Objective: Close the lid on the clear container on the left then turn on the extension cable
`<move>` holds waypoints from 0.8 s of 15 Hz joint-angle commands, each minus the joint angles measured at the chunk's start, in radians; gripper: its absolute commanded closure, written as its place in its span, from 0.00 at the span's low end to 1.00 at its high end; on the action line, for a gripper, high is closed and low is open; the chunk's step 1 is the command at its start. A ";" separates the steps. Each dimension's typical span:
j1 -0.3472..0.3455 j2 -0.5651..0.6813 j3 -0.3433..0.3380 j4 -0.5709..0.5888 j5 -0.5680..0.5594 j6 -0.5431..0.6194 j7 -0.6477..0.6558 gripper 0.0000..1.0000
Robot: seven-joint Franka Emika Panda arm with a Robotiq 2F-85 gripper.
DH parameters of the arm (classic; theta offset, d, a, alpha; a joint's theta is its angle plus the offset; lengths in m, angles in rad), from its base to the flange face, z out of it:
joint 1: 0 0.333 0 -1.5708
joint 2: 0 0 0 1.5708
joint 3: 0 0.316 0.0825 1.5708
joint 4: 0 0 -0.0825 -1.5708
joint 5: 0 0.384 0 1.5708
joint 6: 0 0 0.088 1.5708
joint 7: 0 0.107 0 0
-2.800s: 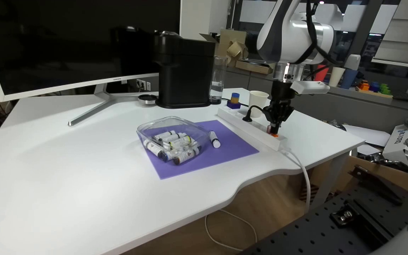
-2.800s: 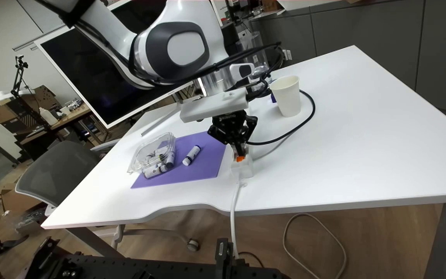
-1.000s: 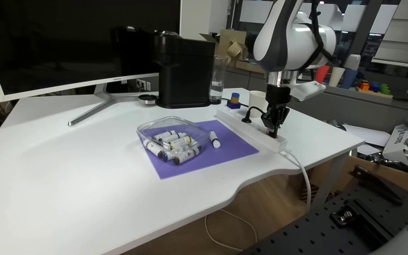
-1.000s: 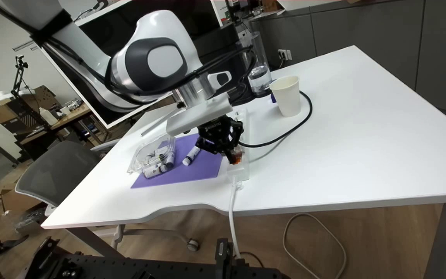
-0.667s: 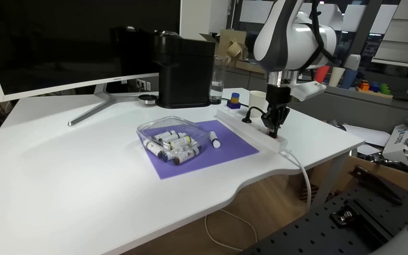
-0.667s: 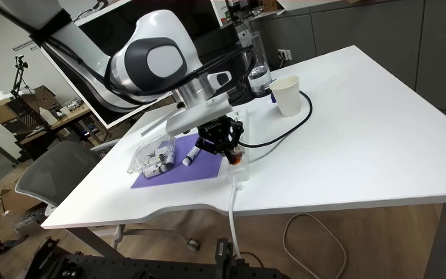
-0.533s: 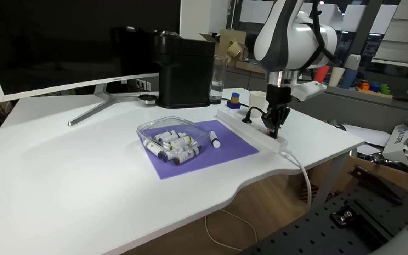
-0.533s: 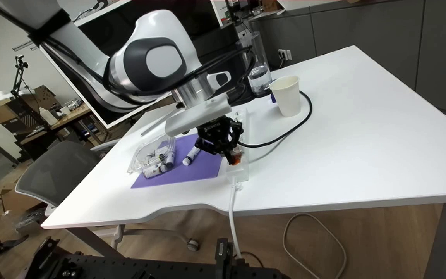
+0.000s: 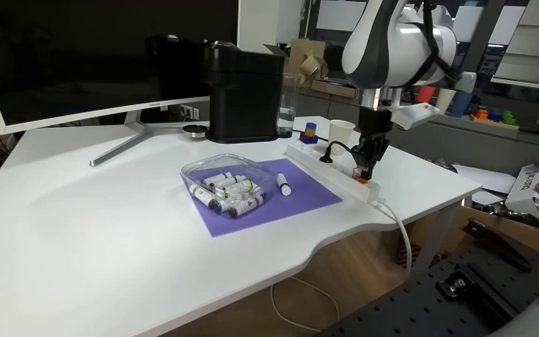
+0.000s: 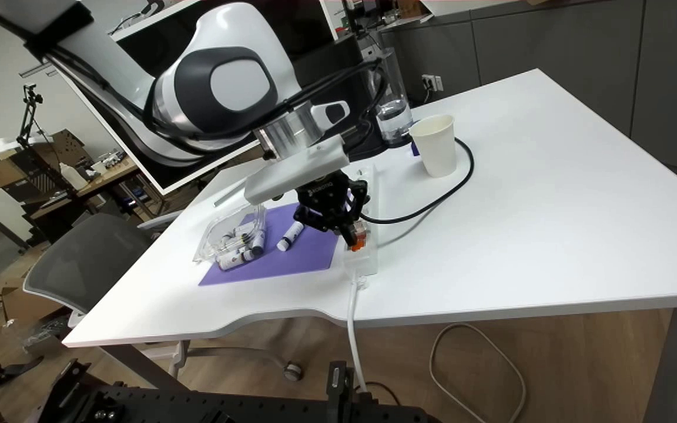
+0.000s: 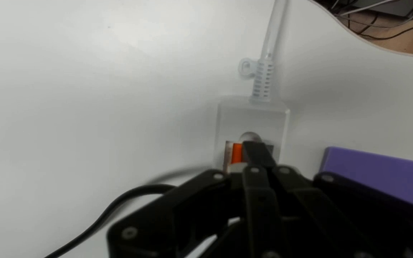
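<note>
The white extension cable lies on the desk and also shows in an exterior view and the wrist view. Its orange switch is near the cord end and partly covered by my fingertips; whether it is lit I cannot tell. My gripper is shut with nothing between the fingers, its tips at or just above the switch, in an exterior view too. The clear container holds several white tubes on a purple mat. Whether its lid is fully shut I cannot tell.
A black plug with a dark cord sits in the extension cable. A paper cup stands beside it. A loose white tube lies on the mat. A black machine and monitor stand behind.
Earlier my gripper tilted and came down onto the orange switch. Since half a second ago it has lifted slightly, and more of the orange shows. The container has not moved.
</note>
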 commanded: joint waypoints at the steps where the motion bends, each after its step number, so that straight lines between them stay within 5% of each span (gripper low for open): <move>1: -0.006 -0.033 -0.018 -0.015 -0.007 -0.006 0.020 1.00; 12: -0.036 0.010 0.019 0.026 0.029 -0.001 -0.017 1.00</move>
